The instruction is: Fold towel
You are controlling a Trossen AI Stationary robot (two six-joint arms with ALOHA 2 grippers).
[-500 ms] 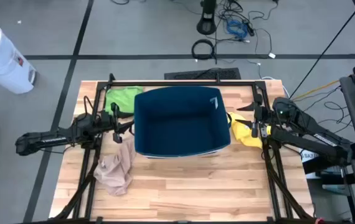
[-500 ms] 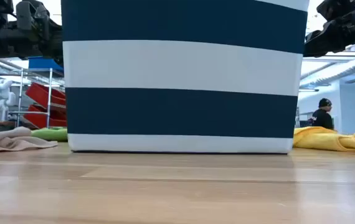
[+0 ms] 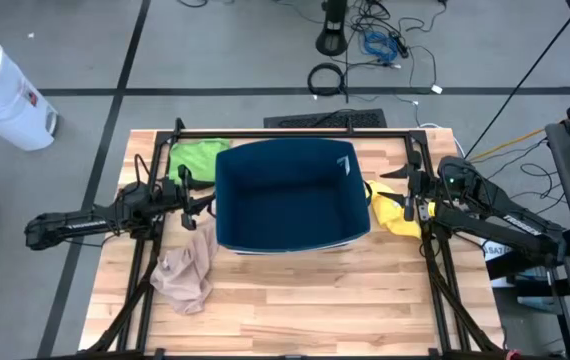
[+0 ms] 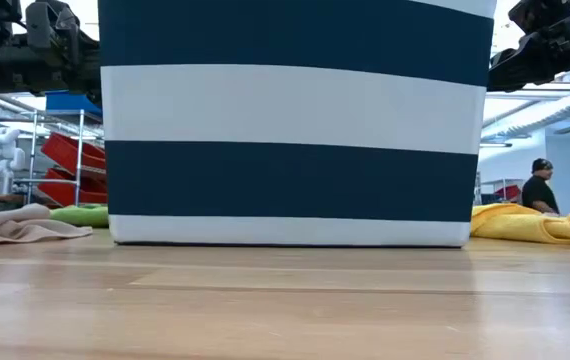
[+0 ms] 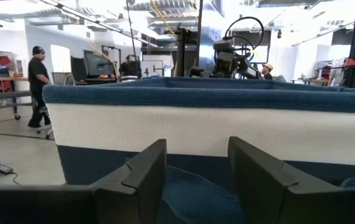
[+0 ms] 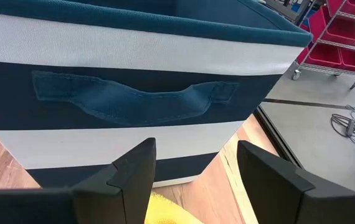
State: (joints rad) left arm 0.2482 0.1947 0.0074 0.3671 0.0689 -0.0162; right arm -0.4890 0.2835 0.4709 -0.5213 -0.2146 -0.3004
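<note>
Beige towel [image 3: 187, 272] crumpled — long axis probably front-back; left gripper [image 5: 196, 180], right gripper [image 6: 196, 180] spread, empty.

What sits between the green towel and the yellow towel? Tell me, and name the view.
The blue bin sits between the green towel and the yellow towel. The high view shows it best.

This is a big robot lab or workshop. The wooden bench [image 3: 295, 290] stands on a gray floor with loose cables [image 3: 370, 45]. Behind it are racks of red bins [image 4: 70, 160], a white robot [image 4: 0, 150], screens [image 5: 96, 62] and people [image 5: 38, 84] walking around.
</note>
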